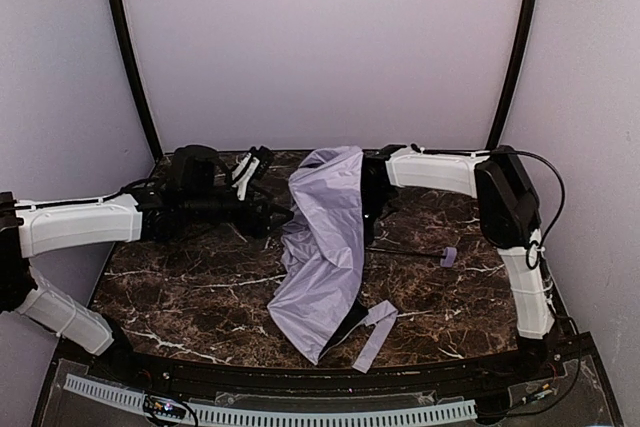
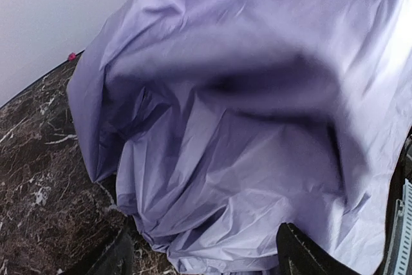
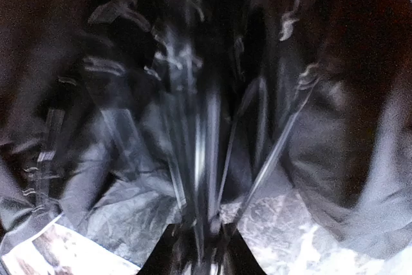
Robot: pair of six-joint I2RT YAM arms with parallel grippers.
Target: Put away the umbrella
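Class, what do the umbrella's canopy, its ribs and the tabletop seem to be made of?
Canopy: thin synthetic fabric, likely nylon or polyester; soft sheen, fine creases. Ribs: probably metal; thin, glinting, though blurred. Tabletop: marble or marble-look laminate; dark brown, white veins, slight gloss.

Count: 1 umbrella (image 1: pixel 325 237), with 1 shaft (image 1: pixel 405 250), 1 knob handle (image 1: pixel 448 257), 1 strap (image 1: pixel 375 335). Ribs (image 3: pixel 209 140) too blurred to count. 2 arms: left arm (image 1: pixel 80 225), right arm (image 1: pixel 435 172). 2 claws: left claw (image 2: pixel 205 252), right claw (image 3: pixel 196 252). 1 marble surface (image 1: pixel 190 287). 2 black poles (image 1: pixel 128 57) at the back. 1 white slotted strip (image 1: pixel 300 414).
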